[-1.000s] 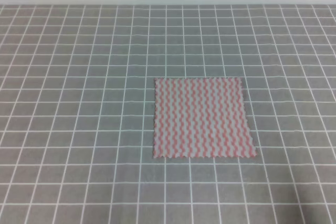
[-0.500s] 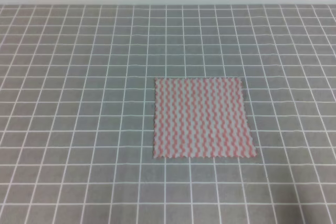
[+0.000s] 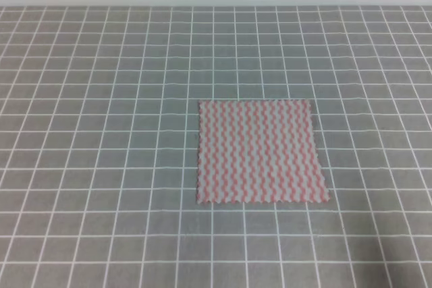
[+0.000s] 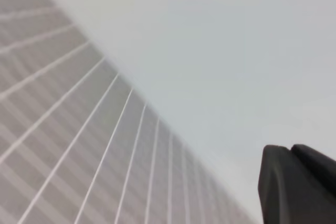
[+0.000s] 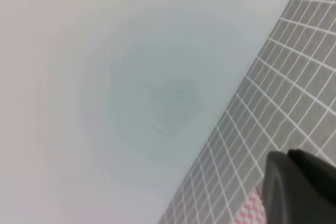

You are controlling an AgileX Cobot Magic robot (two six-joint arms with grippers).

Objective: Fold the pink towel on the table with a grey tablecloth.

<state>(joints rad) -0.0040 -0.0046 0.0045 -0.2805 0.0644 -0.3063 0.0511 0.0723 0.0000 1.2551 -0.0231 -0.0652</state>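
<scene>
Exterior high view: the pink towel (image 3: 260,152) lies flat and unfolded on the table with a grey tablecloth (image 3: 101,133), right of centre, likely nearer the right arm. Neither gripper appears here; wrist views show only dark finger parts, so jaw opening cannot be told.
</scene>
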